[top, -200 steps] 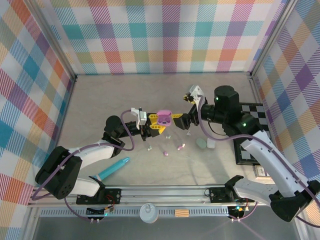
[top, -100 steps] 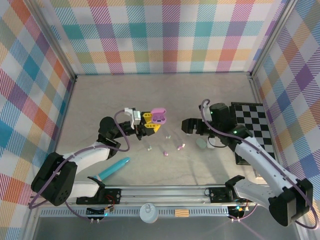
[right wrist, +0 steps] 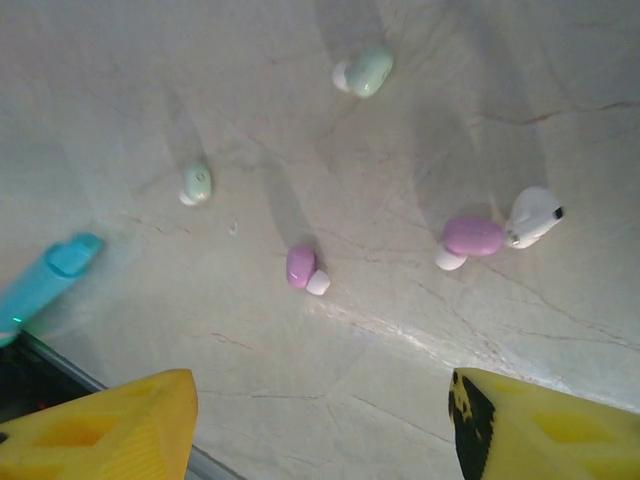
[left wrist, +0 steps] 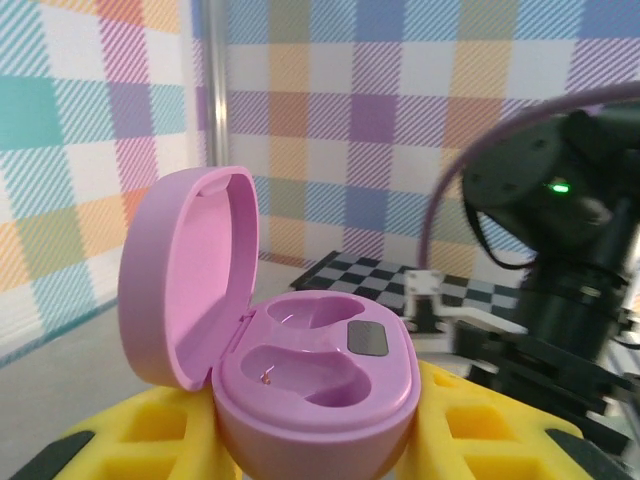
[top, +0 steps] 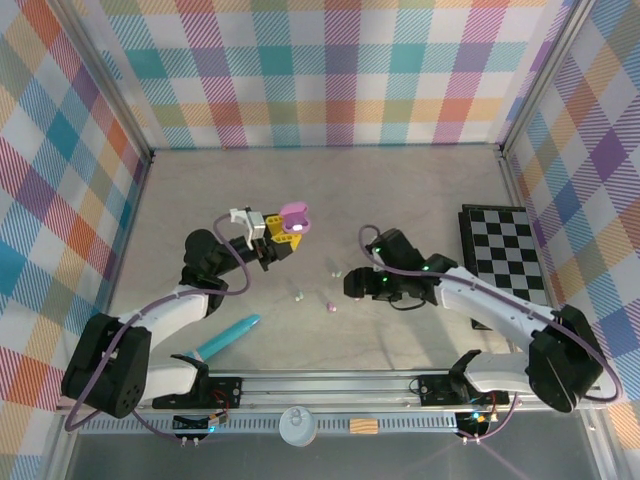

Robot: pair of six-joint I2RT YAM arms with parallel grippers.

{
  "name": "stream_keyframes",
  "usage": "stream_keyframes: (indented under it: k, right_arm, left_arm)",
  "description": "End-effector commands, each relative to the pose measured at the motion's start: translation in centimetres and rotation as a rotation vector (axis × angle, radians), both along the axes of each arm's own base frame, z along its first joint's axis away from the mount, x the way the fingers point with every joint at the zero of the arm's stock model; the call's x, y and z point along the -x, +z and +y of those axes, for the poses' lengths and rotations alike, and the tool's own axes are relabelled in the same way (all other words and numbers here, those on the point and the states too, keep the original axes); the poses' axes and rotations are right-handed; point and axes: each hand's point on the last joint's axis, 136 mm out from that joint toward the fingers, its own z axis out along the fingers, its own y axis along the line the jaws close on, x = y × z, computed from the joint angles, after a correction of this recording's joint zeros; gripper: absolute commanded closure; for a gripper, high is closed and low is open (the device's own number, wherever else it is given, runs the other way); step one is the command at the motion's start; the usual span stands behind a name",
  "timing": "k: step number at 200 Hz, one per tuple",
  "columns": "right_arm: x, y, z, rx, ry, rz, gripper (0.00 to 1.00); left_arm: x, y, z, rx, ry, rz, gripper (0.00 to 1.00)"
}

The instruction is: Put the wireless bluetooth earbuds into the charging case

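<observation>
**Left fingers** [left wrist: 490, 425]: clenched on the base of the pink charging case [left wrist: 315, 365], which they hold up off the desk [top: 420, 190], left of centre. The lid [left wrist: 190, 270] is hinged open and stands upright. Both wells are empty.

**Right fingers** [right wrist: 110, 425]: spread apart and grasping nothing. They hang low over the desk right of centre, with bare surface between them.

**Earbuds:** five lie loose on the desk, seen from the right wrist.
- A purple earbud [right wrist: 303, 268] lies nearest the gap between the right fingers.
- A second purple earbud [right wrist: 468, 240] touches a white earbud [right wrist: 533, 215], closer to the right-hand finger.
- A mint earbud [right wrist: 196, 184] and another mint earbud [right wrist: 365, 72] lie further off, well apart from each other.

**Surroundings:**
- A turquoise stick [top: 228, 337] lies near the left arm's base, apart from the earbuds.
- A checkered board [top: 503, 248] lies along the desk's right side.
- From the left wrist, the right arm [left wrist: 540, 200] looms beyond the open case and covers part of that board.
</observation>
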Motion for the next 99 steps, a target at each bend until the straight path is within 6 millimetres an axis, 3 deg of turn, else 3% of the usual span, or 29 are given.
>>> stream_keyframes:
  k: [1, 40, 99]
  right_arm:
    - [-0.2, -0.4, 0.6, 0.144, 0.071, -0.076, 0.33]
    - [0.4, -1.8, 2.6, 0.394, 0.212, -0.183, 0.37]
    - [0.4, -4.3, 4.4, 0.661, 0.329, -0.273, 0.43]
  left_arm:
    - [-1.7, 0.9, 1.6, 0.033, 0.044, -0.044, 0.71]
    - [-3.8, 2.2, 4.4, 0.076, 0.107, -0.065, 0.71]
    - [-4.4, 2.4, 5.7, 0.078, 0.146, -0.064, 0.71]
